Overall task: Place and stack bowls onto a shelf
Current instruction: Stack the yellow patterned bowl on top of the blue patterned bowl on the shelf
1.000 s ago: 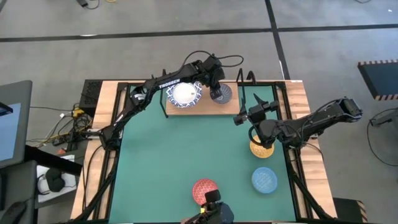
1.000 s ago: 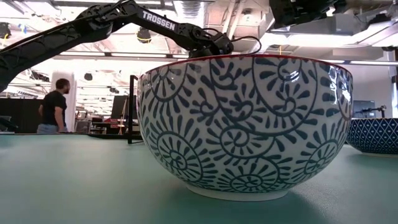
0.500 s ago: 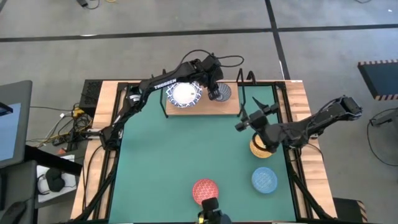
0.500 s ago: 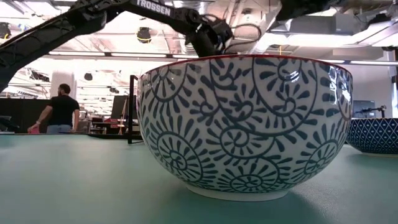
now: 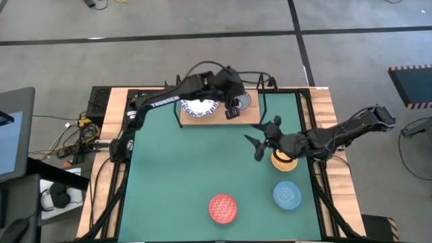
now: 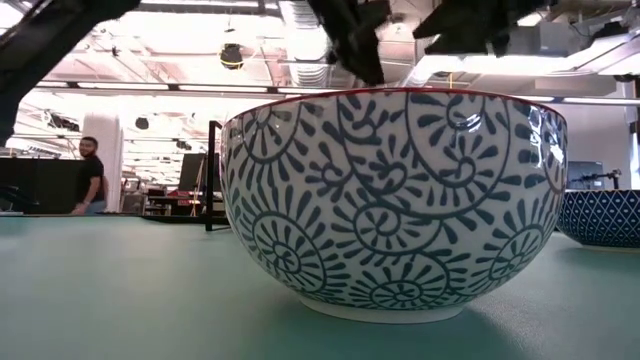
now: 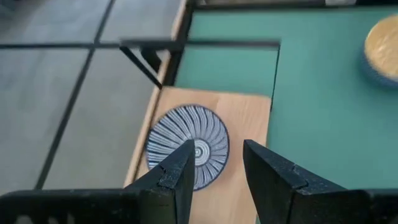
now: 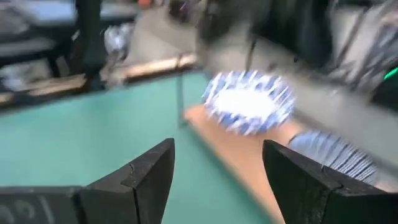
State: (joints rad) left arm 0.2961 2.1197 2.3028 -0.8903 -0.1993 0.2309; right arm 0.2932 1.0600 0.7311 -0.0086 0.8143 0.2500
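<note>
The grey-blue patterned bowl (image 5: 246,99) (image 7: 186,144) stands upright on the right end of the wooden shelf board (image 5: 216,121) (image 7: 249,124). A white bowl with a blue rim (image 5: 198,108) (image 8: 249,101) sits on the board's left part. My left gripper (image 5: 233,110) (image 7: 217,168) hangs open above the board, just on the near side of the grey-blue bowl, touching nothing. My right gripper (image 5: 257,144) (image 8: 217,168) is open in the air over the green mat, left of the yellow-orange bowl (image 5: 283,160). The red bowl (image 5: 223,208) (image 6: 395,200) and the light blue bowl (image 5: 288,196) (image 6: 600,215) rest on the mat.
The shelf's black wire posts (image 5: 262,101) stand at the board's right end and along the table's far edge. Open green mat (image 5: 182,175) stretches across the table's left and middle. A person (image 6: 88,178) walks in the room far behind the table.
My left gripper has risen and drawn back from the grey-blue bowl toward the near edge; the bowl stays on the board. My right gripper has swung from near the shelf's right end toward the table's middle and near side, turning as it went.
</note>
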